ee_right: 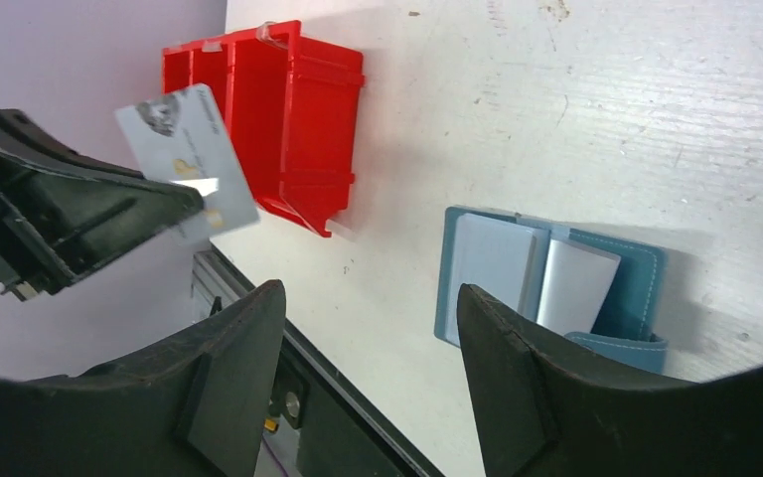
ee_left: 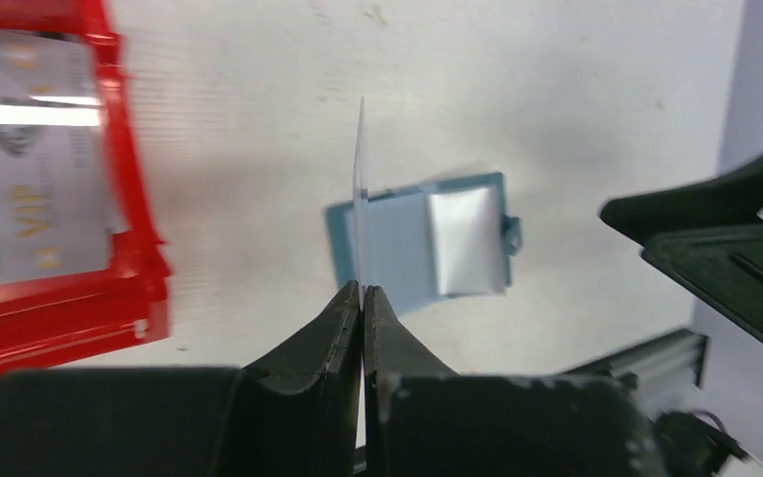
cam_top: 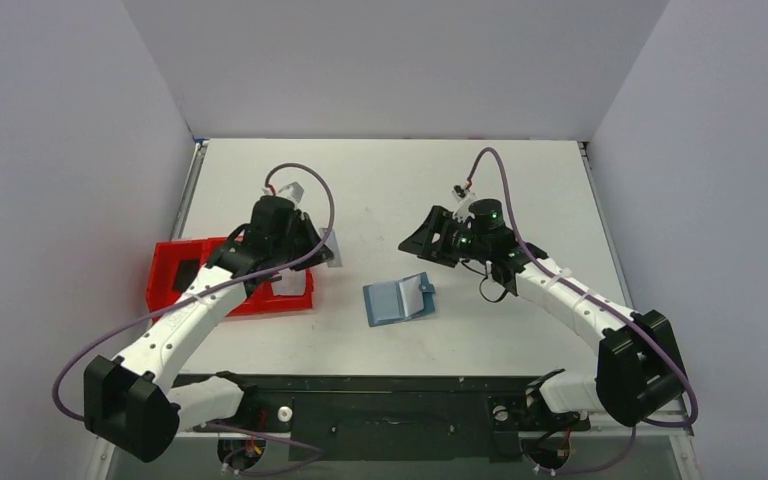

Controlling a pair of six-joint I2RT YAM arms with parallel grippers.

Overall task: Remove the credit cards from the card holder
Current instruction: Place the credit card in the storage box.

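Card (ee_right: 187, 149) clamped, holder (cam_top: 397, 299) open

The silver-grey card, gold-marked, is pinched edge-on by the left gripper (ee_left: 362, 293) above the table. The blue holder is laid open between the arms. The right gripper (ee_right: 368, 293) is spread, nothing held.

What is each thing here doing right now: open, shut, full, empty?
Left gripper: shut on a silver card, held edge-up.
Right gripper: open, empty.
Card holder: lying open on the table.
Red tray: holds a VIP card.
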